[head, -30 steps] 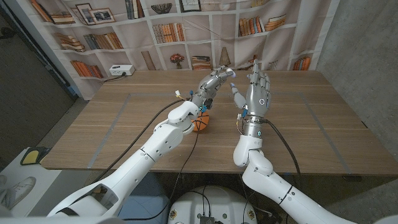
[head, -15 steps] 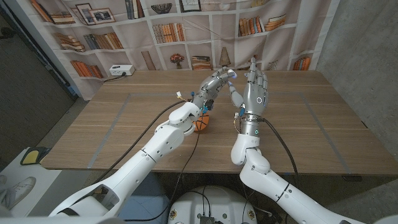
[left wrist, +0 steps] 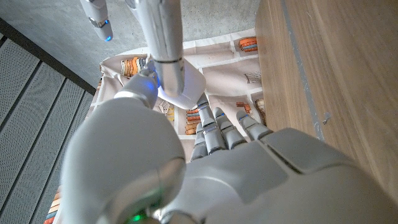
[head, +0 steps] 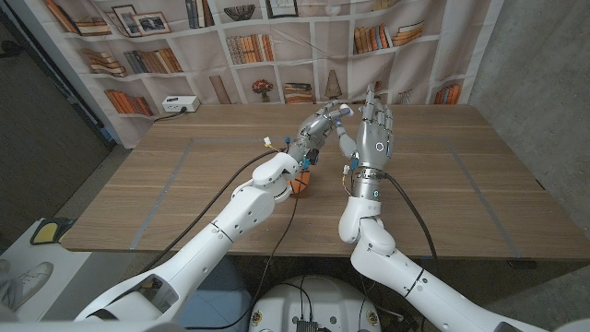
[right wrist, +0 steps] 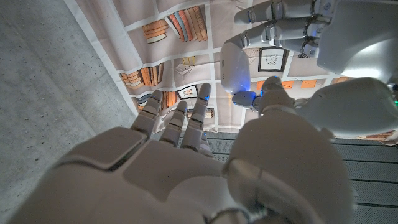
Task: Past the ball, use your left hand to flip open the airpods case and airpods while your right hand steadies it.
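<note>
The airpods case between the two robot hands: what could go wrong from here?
1. The airpods case is raised above the table, pinched by the left robot hand with the right robot hand thumb at its edge. With so light a hold, flipping the lid could make it slip and fall.
2. The orange ball lies under the left forearm; lowering that arm might knock it away.
</note>
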Tool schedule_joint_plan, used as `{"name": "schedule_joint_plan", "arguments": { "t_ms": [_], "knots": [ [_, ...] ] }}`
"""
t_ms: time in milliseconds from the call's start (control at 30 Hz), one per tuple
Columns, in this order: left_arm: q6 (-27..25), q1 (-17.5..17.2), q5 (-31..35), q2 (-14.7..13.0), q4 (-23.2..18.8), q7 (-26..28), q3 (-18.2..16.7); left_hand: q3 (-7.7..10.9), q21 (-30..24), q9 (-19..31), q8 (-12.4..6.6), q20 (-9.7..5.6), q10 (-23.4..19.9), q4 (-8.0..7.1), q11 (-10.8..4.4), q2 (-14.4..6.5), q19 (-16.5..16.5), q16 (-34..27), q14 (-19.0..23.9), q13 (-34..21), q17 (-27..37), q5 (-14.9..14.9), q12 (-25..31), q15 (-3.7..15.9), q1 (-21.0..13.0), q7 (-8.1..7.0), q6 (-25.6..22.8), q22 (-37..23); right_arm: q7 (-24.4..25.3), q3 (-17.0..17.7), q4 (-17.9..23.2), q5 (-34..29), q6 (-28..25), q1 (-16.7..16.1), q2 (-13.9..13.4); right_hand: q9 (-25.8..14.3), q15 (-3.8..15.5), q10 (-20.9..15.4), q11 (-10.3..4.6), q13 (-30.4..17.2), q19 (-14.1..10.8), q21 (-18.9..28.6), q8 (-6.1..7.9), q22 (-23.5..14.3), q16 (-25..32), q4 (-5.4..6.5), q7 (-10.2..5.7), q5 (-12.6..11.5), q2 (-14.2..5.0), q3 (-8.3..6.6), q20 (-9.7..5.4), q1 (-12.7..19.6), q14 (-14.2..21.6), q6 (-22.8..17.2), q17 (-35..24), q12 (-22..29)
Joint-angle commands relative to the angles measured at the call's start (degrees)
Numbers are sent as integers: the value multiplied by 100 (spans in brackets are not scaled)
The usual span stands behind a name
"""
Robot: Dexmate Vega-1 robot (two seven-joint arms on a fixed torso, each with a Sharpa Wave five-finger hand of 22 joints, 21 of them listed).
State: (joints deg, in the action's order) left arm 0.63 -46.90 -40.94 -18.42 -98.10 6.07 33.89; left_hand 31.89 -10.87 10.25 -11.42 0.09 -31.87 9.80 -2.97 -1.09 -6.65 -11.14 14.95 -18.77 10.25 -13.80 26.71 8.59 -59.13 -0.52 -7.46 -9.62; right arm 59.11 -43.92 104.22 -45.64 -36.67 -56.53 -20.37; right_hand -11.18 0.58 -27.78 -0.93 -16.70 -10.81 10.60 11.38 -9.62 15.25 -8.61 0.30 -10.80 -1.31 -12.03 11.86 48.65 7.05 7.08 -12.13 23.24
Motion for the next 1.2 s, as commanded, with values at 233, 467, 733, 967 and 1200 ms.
{"name": "schedule_joint_plan", "arguments": {
  "t_ms": [233, 467, 733, 967, 1200],
  "knots": [
    [-71, 11, -14, 30, -31, 18, 49, 15, -17, 31, 21, 21, -1337, 0, -946, -197, -58, -18, 60, -510, 18, -31, 14, 12, -179, 13, -6, -18, -61, -31, -69, 79, -286, 110, 131, -20, 33, -98, -179, -10, 19, 5, 18, -4, -6, -16, -22, 16, -100, -99, -105, 126, -2, 73, -29, 30],
    [-86, -20, 0, -8, -78, 25, 55, 14, -16, 31, 19, 21, -1334, -3, -945, -202, -59, -15, 57, -515, 19, -35, 7, 5, -179, 11, -10, -18, -84, -70, -116, 102, -351, 158, 136, -20, 97, -169, -173, -18, 4, 10, 20, -1, -1, -62, -35, 11, -112, -142, -134, 248, 45, 93, -16, 50],
    [-91, -60, -19, -39, -132, 31, 39, 14, -14, 31, 17, 19, -1328, -3, -945, -207, -58, -18, 69, -520, 21, -40, -3, 4, -184, 16, -18, -18, -99, -98, -140, 133, -414, 189, 139, -19, 173, -264, -204, -31, -53, 25, 33, 2, 19, -106, -53, 8, -146, -211, -163, 429, 147, 85, -3, 84],
    [-90, -75, -30, -37, -116, 19, 51, 14, -13, 31, 20, 21, -1328, 0, -945, -208, -58, -16, 73, -524, 20, -44, -10, 2, -190, 13, -12, -18, -70, -93, -158, 199, -414, 196, 156, -19, 229, -280, -272, -46, -39, 15, 54, 2, 26, -89, -146, 13, -236, -266, -242, 520, 172, 35, -10, 90],
    [-60, -72, -70, -20, -68, -61, 61, 22, -12, 31, 24, 17, -1337, 1, -946, -192, -59, -13, 82, -529, 19, -50, -14, 2, -184, -1, -3, -18, -20, -64, -104, 275, -322, 165, 117, -13, 365, -276, -563, -79, -57, 18, 62, 2, 62, -47, -298, 31, -444, -364, -380, 668, 224, 2, -32, 67]
  ]
}}
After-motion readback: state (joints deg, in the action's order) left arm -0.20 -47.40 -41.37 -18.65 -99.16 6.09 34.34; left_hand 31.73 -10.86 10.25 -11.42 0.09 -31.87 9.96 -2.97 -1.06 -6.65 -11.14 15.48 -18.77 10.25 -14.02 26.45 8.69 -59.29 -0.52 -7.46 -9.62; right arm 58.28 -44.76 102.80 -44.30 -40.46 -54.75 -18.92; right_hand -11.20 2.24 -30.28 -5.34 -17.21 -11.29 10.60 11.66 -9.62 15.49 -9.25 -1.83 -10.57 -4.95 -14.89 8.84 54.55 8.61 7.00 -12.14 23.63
